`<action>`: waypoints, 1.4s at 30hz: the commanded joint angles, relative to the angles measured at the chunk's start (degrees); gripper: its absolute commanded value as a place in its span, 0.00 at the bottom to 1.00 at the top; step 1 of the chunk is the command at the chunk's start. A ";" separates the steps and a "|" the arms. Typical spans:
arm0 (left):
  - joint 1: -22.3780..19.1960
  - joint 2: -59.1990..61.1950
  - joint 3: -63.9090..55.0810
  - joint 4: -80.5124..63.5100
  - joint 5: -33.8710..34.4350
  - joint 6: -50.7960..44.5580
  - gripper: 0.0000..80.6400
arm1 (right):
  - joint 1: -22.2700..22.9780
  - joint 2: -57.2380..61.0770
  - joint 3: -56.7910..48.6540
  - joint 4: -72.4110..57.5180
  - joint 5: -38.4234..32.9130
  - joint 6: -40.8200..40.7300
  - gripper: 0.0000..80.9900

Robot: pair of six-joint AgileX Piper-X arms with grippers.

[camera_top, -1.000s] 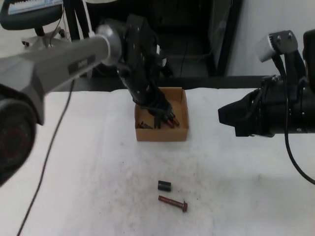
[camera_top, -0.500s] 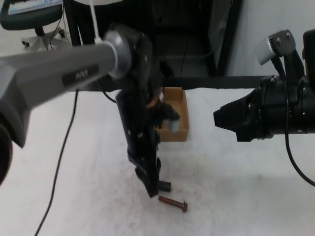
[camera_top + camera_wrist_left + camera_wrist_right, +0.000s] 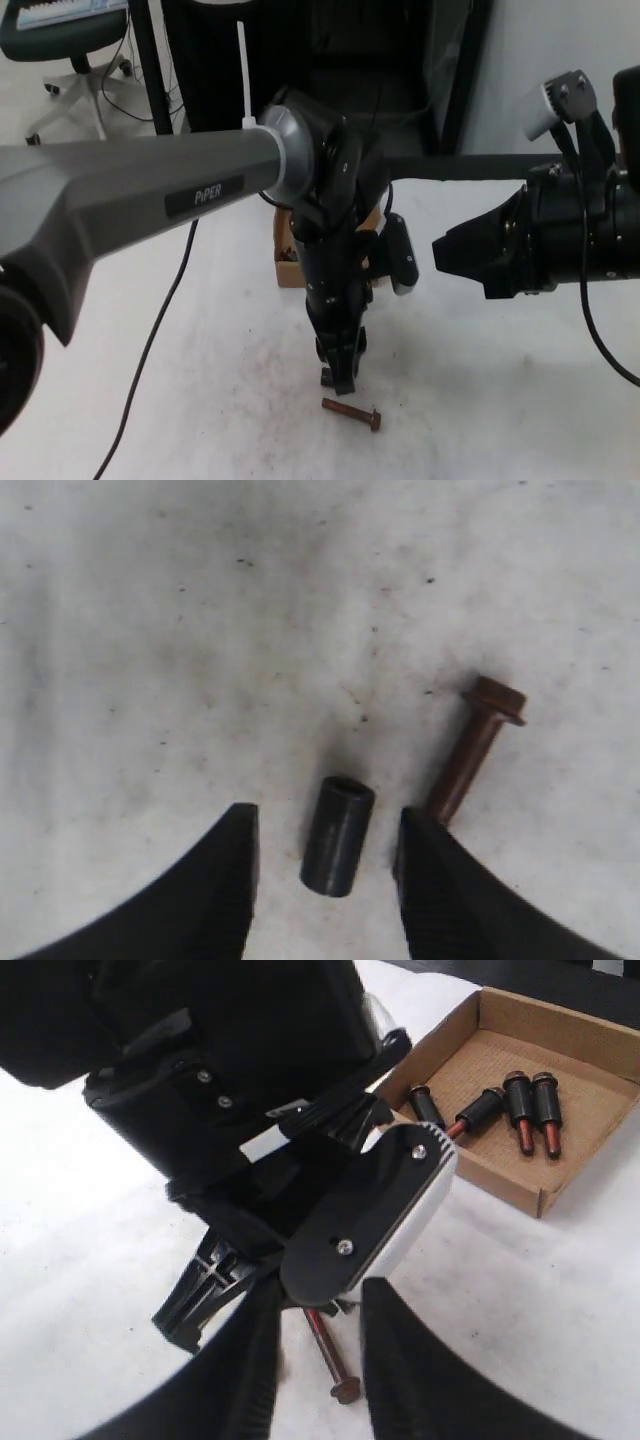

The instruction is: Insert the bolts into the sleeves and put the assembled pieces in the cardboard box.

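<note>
A short black sleeve (image 3: 338, 833) lies on the white bench between the two fingers of my left gripper (image 3: 326, 818), which is open and straddles it without touching. A brown bolt (image 3: 475, 748) lies just beside one finger. In the high view the left gripper (image 3: 338, 378) points straight down at the sleeve, with the bolt (image 3: 350, 410) in front of it. My right gripper (image 3: 320, 1360) is open and empty, held off to the right (image 3: 465, 255) and facing the left arm. The cardboard box (image 3: 520, 1185) holds several assembled pieces (image 3: 520, 1100).
The left arm's wrist hides most of the box (image 3: 285, 268) in the high view. White bench surface (image 3: 500, 400) stretches to the front and to both sides. A cable (image 3: 150, 340) trails across the left part of the bench.
The left arm has swung from over the box down towards the front of the bench, and its open fingers now stand around the sleeve. The right arm has barely moved.
</note>
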 commanded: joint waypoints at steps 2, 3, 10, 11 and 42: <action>-0.13 -0.27 -0.10 -2.15 -4.17 0.31 0.51 | 0.03 -0.61 -0.15 0.33 -0.88 -0.34 0.33; -0.13 -0.27 -0.10 -2.15 -4.16 0.31 0.51 | 0.03 -0.61 -0.15 0.33 -0.88 -0.34 0.33; -0.02 -0.27 0.02 -1.37 -4.30 0.31 0.51 | -1.06 -0.61 -0.15 0.30 1.38 -0.34 0.33; -0.02 -0.27 0.02 -1.24 -4.30 0.31 0.51 | -1.50 -0.61 -0.15 0.30 1.37 -0.34 0.33; -0.02 0.89 6.78 -10.48 -4.59 4.96 0.51 | -4.09 -0.61 -0.15 0.73 -0.44 -0.06 0.33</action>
